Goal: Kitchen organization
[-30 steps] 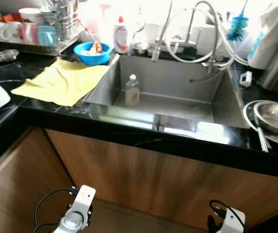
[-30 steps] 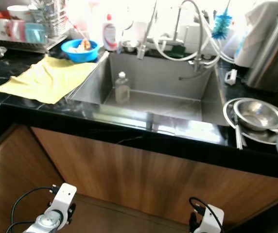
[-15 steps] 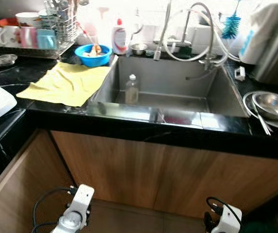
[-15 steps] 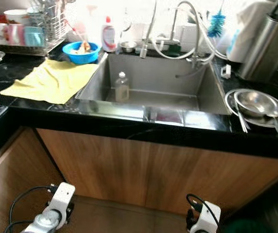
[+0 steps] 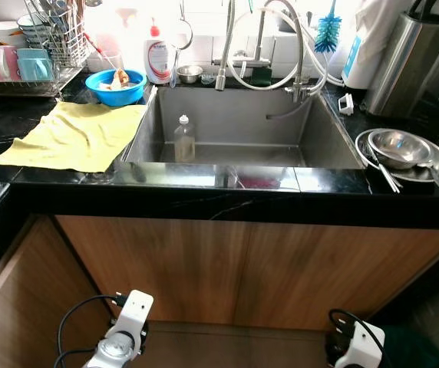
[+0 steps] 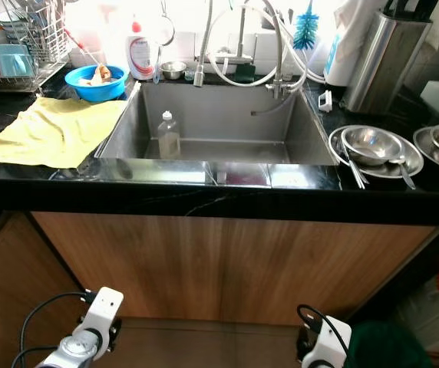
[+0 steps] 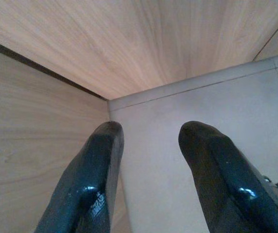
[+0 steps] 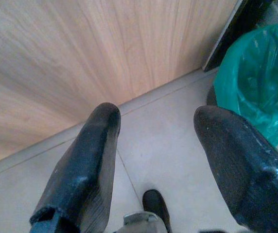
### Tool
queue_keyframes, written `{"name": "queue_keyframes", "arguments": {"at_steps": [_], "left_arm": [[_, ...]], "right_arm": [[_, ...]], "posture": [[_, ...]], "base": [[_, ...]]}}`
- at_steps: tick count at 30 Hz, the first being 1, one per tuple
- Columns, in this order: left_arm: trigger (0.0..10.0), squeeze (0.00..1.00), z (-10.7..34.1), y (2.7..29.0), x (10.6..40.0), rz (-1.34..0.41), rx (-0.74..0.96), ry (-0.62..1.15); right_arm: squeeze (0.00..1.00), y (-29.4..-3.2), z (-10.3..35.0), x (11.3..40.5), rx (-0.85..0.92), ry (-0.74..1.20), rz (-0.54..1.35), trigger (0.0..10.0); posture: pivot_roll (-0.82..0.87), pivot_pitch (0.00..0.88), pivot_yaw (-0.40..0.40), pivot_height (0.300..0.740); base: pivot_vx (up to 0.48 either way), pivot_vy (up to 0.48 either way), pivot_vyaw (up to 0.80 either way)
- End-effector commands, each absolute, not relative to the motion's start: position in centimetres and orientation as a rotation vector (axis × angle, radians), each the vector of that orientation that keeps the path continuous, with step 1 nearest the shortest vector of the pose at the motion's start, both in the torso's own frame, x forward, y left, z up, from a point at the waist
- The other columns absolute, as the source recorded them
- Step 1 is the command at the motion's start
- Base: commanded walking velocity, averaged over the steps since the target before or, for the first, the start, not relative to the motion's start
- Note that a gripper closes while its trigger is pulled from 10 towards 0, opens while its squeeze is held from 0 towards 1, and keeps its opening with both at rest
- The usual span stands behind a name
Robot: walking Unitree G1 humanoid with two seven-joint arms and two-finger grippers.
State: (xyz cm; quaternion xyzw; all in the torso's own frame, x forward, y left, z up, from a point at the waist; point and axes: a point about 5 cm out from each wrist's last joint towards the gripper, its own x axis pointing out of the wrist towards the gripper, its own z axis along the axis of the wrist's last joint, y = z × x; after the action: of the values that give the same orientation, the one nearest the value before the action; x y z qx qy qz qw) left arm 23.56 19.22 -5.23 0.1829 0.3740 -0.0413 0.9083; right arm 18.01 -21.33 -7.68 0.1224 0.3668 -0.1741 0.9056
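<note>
Both arms hang low before the wooden cabinet [image 5: 242, 268]: left gripper [image 7: 148, 141] and right gripper [image 8: 153, 131] spread, empty. A bottle [image 5: 184, 139] stands in the sink [image 5: 323, 142]; cloth [image 5: 74, 136] left, what look like steel bowls [image 5: 396, 147] right

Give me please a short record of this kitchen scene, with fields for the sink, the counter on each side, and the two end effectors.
sink: steel, holds one clear bottle standing upright
counter left of sink: yellow cloth spread flat, blue bowl behind it, dish rack with mugs
counter right of sink: steel bowl on a plate, knife block behind
behind sink: faucet, white soap bottle, blue brush
left end effector: open, low by the wooden cabinet
right end effector: open, low, near a green bag
</note>
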Motion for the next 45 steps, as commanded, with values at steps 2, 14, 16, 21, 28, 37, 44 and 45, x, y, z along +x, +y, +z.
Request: {"name": "queue_keyframes", "arguments": {"at_steps": [2, 14, 16, 21, 28, 37, 44, 45], "left_arm": [[10.0, 0.0, -5.2, 18.78, 23.7, -0.105, 0.39, 0.766], [10.0, 0.0, -5.15, 18.71, 23.82, -0.095, 0.385, 0.769], [10.0, 0.0, -5.14, 18.73, 23.83, -0.095, 0.385, 0.769], [10.0, 0.0, -5.02, 18.74, 23.95, -0.103, 0.401, 0.752], [10.0, 0.0, -4.83, 18.67, 24.19, -0.103, 0.398, 0.738], [10.0, 0.0, -4.75, 18.29, 24.36, -0.116, 0.387, 0.729], [10.0, 0.0, -4.91, 18.37, 24.17, -0.11, 0.396, 0.744], [10.0, 0.0, -4.91, 18.37, 24.16, -0.11, 0.397, 0.744]], "right_arm": [[0.0, -21.64, -7.66, 17.94, 0.251, 0.758, -0.371, 10.0], [0.0, -21.55, -7.72, 17.9, 0.248, 0.763, -0.364, 10.0], [0.0, -21.56, -7.7, 17.93, 0.249, 0.762, -0.363, 10.0], [0.0, -21.53, -7.7, 17.95, 0.251, 0.763, -0.362, 10.0], [0.0, -21.55, -7.72, 17.91, 0.253, 0.763, -0.364, 10.0], [0.0, -21.51, -7.65, 18.01, 0.248, 0.754, -0.353, 10.0], [0.0, -21.37, -7.43, 18.37, 0.213, 0.737, -0.307, 10.0], [0.0, -21.34, -7.42, 18.4, 0.211, 0.736, -0.306, 10.0]], "posture": [[-0.03, 0.0, -0.002, 0.74], [-0.03, 0.0, -0.001, 0.74], [-0.03, 0.0, 0.0, 0.74], [-0.02, 0.0, 0.001, 0.74], [-0.02, 0.0, 0.002, 0.74], [-0.02, 0.0, 0.001, 0.74], [-0.02, 0.0, 0.001, 0.74], [-0.02, 0.0, 0.001, 0.74]], "base": [[0.0, 0.0, 0.0], [0.0, 0.2, 0.0], [0.0, 0.48, 0.0], [0.0, 0.249, 0.0], [0.0, 0.0, 0.0], [0.0, 0.0, 0.0], [0.147, 0.0, 0.23], [0.262, 0.0, 0.8]]}}
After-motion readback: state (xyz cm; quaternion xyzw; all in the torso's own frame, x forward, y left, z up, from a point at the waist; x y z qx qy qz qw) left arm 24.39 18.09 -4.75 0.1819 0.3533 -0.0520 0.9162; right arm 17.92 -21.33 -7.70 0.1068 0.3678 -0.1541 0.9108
